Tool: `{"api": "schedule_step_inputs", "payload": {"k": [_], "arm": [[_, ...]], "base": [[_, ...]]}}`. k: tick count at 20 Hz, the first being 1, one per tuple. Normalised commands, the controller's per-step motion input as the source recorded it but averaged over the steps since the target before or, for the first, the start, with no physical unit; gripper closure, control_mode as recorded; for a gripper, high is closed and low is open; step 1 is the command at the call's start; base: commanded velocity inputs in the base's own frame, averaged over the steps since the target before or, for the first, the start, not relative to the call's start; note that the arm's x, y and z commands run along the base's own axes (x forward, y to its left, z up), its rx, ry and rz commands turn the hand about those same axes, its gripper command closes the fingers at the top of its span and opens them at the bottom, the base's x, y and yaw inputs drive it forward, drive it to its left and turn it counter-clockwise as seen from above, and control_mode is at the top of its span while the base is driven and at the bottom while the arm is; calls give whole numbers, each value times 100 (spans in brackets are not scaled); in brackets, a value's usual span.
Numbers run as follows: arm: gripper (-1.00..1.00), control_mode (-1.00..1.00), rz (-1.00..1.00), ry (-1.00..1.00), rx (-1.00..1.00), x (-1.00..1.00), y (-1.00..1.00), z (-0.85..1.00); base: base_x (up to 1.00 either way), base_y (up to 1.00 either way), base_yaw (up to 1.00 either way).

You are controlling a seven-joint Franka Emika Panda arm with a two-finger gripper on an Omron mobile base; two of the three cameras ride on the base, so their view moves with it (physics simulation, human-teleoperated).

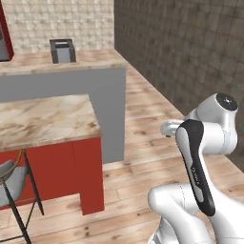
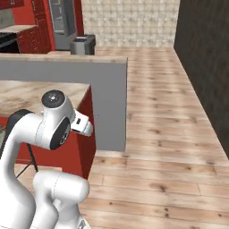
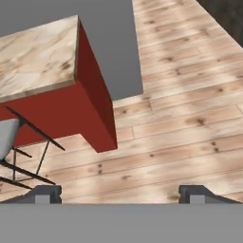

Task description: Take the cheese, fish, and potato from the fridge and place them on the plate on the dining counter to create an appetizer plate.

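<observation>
My gripper (image 3: 121, 194) is open with nothing between its two dark fingertips (image 3: 43, 193). It hangs over the wooden floor, just off the end of the dining counter (image 3: 38, 57). That counter has a beige marbled top on a red base (image 1: 47, 119) (image 2: 27, 96). Far back stands the fridge (image 2: 62, 18), a tall grey cabinet between red panels. The cheese, the fish, the potato and the plate are out of view.
A grey-seated stool (image 1: 12, 181) (image 3: 7, 135) stands at the counter's near side. Behind the counter runs a grey half wall (image 1: 112, 95) (image 2: 89, 71) carrying a farther marbled top with a grey box (image 1: 62, 51). Open wooden floor (image 2: 161, 134) stretches right to a dark tiled wall (image 1: 190, 47).
</observation>
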Motion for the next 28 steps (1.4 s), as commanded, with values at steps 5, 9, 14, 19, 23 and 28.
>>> {"api": "schedule_step_inputs", "payload": {"k": [5,9,14,19,23,28], "arm": [[-100,100,0,0,0,0,0,0],[-100,100,0,0,0,0,0,0],[-100,100,0,0,0,0,0,0],[-100,100,0,0,0,0,0,0],[-100,100,0,0,0,0,0,0],[-100,100,0,0,0,0,0,0]], "base": [[97,-100,-16],[100,-100,-13],[100,-85,-2],[100,-6,10],[100,0,29],[100,-2,39]]}}
